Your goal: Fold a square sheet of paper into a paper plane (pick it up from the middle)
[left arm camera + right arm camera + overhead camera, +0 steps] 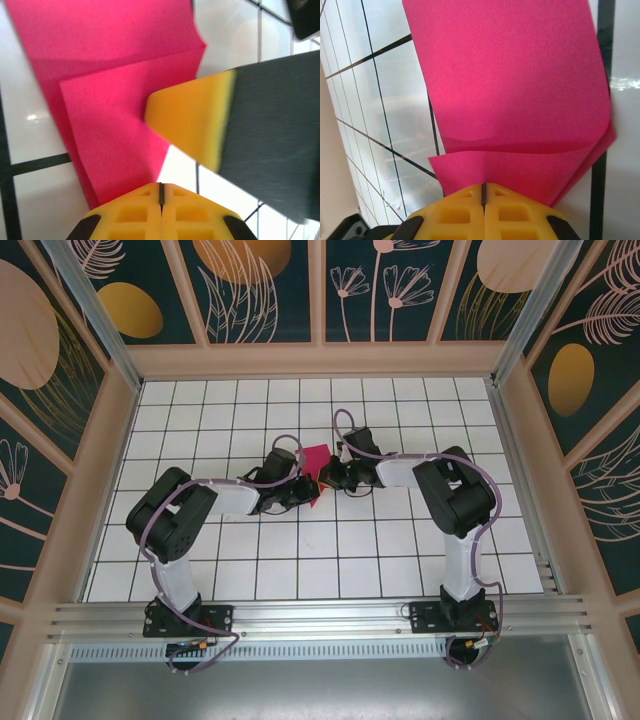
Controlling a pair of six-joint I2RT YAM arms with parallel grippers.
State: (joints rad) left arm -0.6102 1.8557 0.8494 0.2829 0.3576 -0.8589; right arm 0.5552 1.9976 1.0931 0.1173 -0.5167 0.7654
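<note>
**A:** Start on the left. What is the left hand (161,196) doing?

**B:** Its yellow pads are pressed together with no gap at the seam. A doubled corner of the pink sheet (316,461) runs in under the tips, so I read that as a pinch on the paper.

**A:** And where is the sheet?

**B:** It is in the middle of the bench (400,540), between the two hands and partly folded. One flap lies over another layer, and one side is a soft roll rather than a sharp crease.

**A:** And the right hand (483,194)?

**B:** Much the same. The pads are closed on the edge where the two layers meet.

**A:** How will the sheet handle?

**B:** It should be very light and flexible, with enough stiffness to hold its shape across a span. The roll will likely spring open unless it is pressed flat. It probably slides easily on the glossy tiles, and a hard tug between two pinches could tear or crumple it.

**A:** Where would you take hold of it?

**B:** Close to the fold line, with both layers caught together. A light pinch is enough, and pulling the hands apart should be avoided.
</note>
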